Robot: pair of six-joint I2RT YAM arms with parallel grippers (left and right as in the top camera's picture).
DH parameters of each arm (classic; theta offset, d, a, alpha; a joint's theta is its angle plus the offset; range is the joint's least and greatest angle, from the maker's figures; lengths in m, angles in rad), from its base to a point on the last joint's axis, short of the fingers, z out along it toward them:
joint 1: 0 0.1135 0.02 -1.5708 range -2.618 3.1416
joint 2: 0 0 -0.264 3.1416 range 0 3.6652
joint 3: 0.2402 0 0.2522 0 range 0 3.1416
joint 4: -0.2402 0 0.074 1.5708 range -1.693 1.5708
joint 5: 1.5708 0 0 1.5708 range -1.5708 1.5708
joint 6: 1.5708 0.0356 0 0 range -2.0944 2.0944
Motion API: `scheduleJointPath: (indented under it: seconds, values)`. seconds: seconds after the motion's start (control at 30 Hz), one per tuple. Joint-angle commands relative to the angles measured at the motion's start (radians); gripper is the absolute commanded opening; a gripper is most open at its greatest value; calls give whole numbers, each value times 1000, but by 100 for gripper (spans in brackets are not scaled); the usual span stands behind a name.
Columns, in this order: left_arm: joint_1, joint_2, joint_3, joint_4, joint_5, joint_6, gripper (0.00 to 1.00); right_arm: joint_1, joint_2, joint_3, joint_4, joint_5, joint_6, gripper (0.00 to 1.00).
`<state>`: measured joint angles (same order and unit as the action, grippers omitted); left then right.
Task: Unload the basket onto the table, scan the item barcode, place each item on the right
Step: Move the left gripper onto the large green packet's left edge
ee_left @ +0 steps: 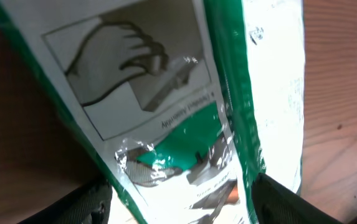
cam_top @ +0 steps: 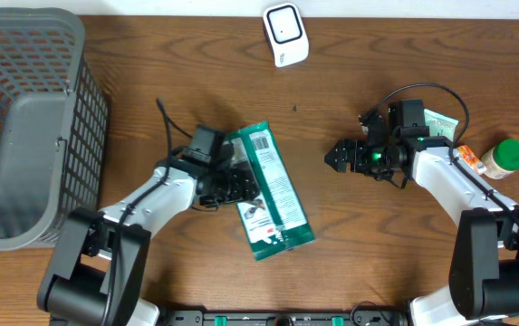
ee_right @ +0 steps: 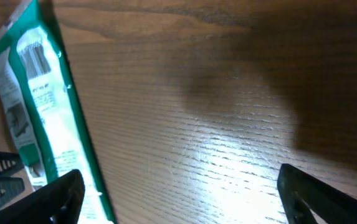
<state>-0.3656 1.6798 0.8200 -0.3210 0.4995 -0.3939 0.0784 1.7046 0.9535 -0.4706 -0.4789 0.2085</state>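
A green-and-white flat plastic packet is lying face up near the centre of the brown wood-grain table. Its long axis is tipping slightly off the 12-to-6 o'clock line, with the lower end leaning toward 5 o'clock. Its printed barcode is showing at the 12 o'clock end.

The left hand is reaching in from 8 o'clock and sitting against the packet's 9 o'clock edge. In the left wrist view its black fingers are standing wide apart with the packet running between them. Whether they are pressing on it cannot be told.

The right hand is hovering at 3 o'clock, pointing toward 9 o'clock and standing well apart from the packet. Its fingers are spread wide with only bare table between them, gripping nothing.

A small white rounded barcode scanner is sitting at 12 o'clock near the table's far edge, apart from both arms. A grey plastic mesh basket is occupying the 9-to-10 o'clock corner. A white bottle with a green lid is standing at 3 o'clock near the table's edge, just beside the right arm. A second small green-and-white packet is partly showing behind that arm.
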Motion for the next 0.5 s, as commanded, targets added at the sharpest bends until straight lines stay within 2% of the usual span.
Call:
scheduleJointPath:
  seconds: [0.0, 0.1, 0.17, 0.33, 0.47]
  values:
    - [-48, 60, -51, 28, -40, -10, 74, 20, 2, -2, -1, -9, 8, 93]
    - [-72, 60, -51, 56, -40, -13, 74, 34, 2, -2, 0, -9, 8, 96]
    - [-83, 60, -51, 69, -40, -13, 78, 43, 2, -2, 0, -9, 8, 94]
    - [-97, 60, -51, 74, -119, -34, 79, 82, 2, -2, 7, -30, 8, 60]
    - [-97, 60, -51, 73, -176, -69, 79, 127, 2, -2, 13, -35, 8, 58]
